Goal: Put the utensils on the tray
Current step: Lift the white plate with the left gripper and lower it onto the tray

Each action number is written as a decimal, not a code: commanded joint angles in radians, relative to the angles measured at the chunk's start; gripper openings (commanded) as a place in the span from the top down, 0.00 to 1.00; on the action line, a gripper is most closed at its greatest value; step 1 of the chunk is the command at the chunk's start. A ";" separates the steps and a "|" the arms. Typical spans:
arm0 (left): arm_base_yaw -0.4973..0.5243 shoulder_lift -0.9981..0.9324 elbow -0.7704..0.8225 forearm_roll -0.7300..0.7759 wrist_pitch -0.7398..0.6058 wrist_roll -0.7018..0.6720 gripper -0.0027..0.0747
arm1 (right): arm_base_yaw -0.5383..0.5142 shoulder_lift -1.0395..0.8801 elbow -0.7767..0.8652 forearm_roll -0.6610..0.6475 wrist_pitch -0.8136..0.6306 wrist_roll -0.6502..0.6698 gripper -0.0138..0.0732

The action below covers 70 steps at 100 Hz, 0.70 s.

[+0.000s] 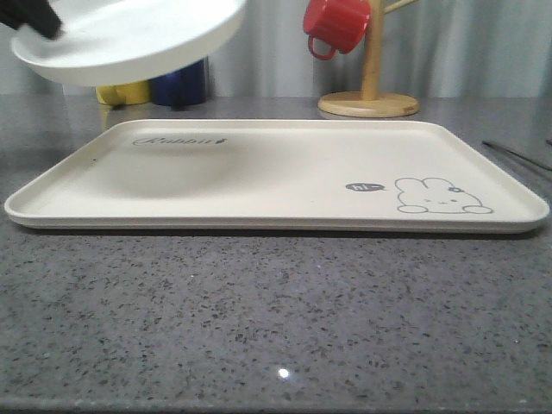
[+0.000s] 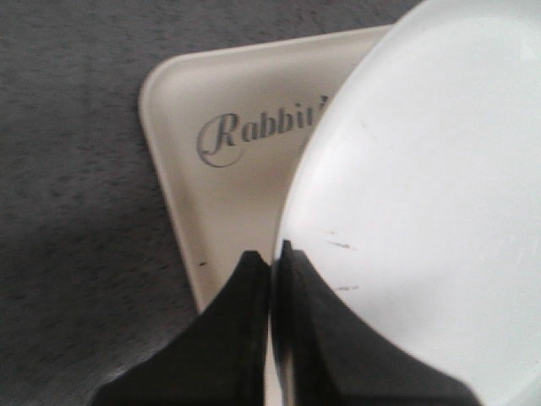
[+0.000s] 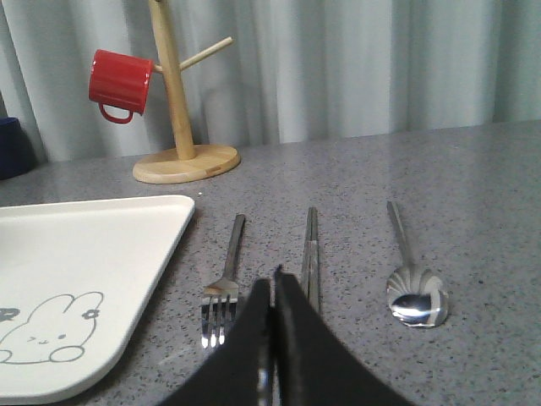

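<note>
My left gripper [image 2: 272, 258] is shut on the rim of the round white plate [image 2: 423, 169]. It holds the plate in the air over the cream tray's [image 2: 228, 203] corner with the "Rabbit" script. In the front view the plate [image 1: 129, 39] hangs tilted above the tray's [image 1: 276, 172] far left part, with the left gripper [image 1: 43, 24] at its edge. The fork [image 3: 224, 279], chopsticks [image 3: 311, 254] and spoon [image 3: 414, 292] lie side by side on the counter to the right of the tray [image 3: 84, 254]. My right gripper [image 3: 272, 283] is shut and empty, held level above the counter.
A wooden mug tree [image 1: 371, 86] with a red mug [image 1: 336, 24] stands behind the tray at the back right. A yellow mug [image 1: 125, 92] and a blue mug [image 1: 181, 84] sit at the back left. Speckled grey counter [image 1: 276, 310] lies bare in front of the tray.
</note>
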State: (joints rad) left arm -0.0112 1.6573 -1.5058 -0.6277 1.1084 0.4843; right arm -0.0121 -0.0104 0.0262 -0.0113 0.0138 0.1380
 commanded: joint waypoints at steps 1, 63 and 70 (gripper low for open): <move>-0.063 0.004 -0.038 -0.048 -0.038 -0.021 0.99 | -0.005 -0.016 -0.017 0.001 -0.082 -0.008 0.92; -0.124 0.153 -0.057 0.036 -0.048 -0.111 0.93 | -0.005 -0.016 -0.017 0.001 -0.082 -0.008 0.92; -0.124 0.153 -0.057 0.036 -0.048 -0.111 0.82 | -0.005 -0.016 -0.017 0.001 -0.082 -0.008 0.92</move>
State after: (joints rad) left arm -0.1261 1.8590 -1.5294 -0.5456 1.0743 0.3826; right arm -0.0121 -0.0104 0.0277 -0.0113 0.0138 0.1380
